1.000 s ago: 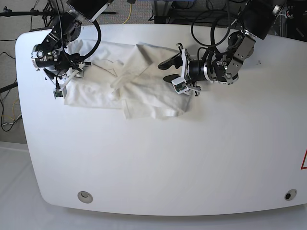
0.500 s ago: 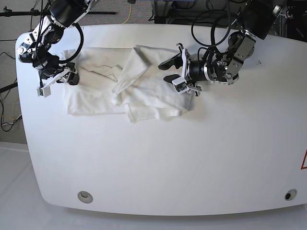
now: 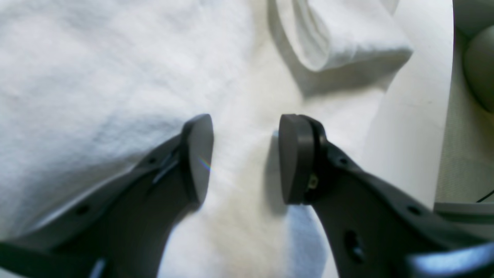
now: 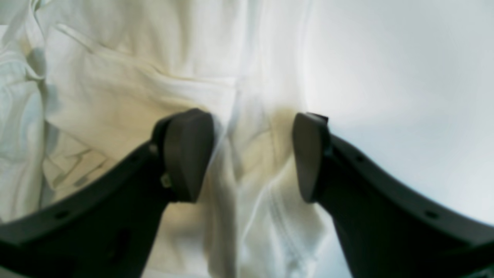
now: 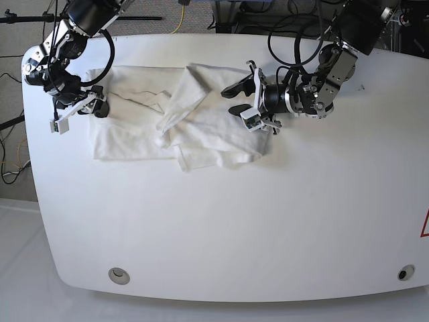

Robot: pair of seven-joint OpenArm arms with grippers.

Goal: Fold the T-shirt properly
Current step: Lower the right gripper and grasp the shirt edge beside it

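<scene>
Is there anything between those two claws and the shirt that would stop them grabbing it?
Nothing visible. The left gripper and the right gripper both stand open right over the T-shirt, with only bare white cloth showing between their fingertips.

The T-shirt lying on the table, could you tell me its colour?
Plain white cotton T-shirt; no print shows. Base view shows it best.

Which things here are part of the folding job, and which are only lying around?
Part of the job:
- T-shirt
- left claw
- right claw

Only around:
- table
- cables behind the table
</scene>
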